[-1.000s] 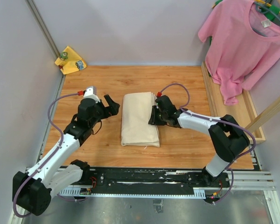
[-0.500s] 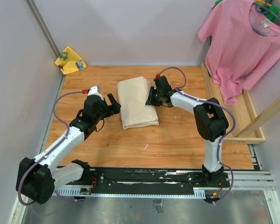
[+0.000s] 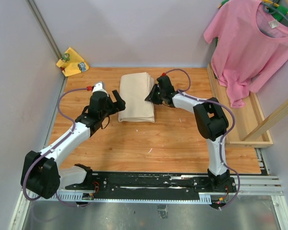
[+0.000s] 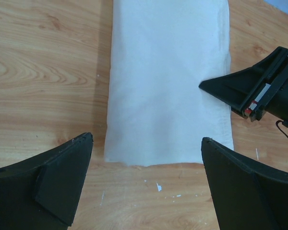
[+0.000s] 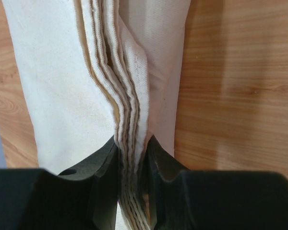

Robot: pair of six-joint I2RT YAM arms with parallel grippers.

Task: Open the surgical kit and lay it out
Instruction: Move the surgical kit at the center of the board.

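**Top and wrist views, bottom of the frame to the back wall.** The wooden table [image 3: 149, 143] carries the kit at mid-depth toward its far side.

The left hand [image 3: 119, 101] hovers well above the boards with its fingers spread wide and nothing between them. It sits just beside the near left corner of the bundle and does not touch it. In its own wrist view, the left hand [image 4: 146, 140] frames the short near edge of the cloth, which lies just past the two dark fingertips [image 4: 69, 163].

The beige cloth wrap [image 3: 137, 96] lies flat on the table as a closed, folded rectangle, long axis running near to far (whatever it encloses is hidden).

The right hand [image 3: 151, 97] meets the wrap's right long edge. Its wrist view shows the right hand [image 5: 132, 143] nearly pressed together, pinching a stack of hemmed cloth layers that stands up as a ridge between the pads [image 5: 103, 163].

A small yellow cloth [image 3: 73, 62] sits in the far left corner. A pink T-shirt [image 3: 249, 43] hangs at the far right.
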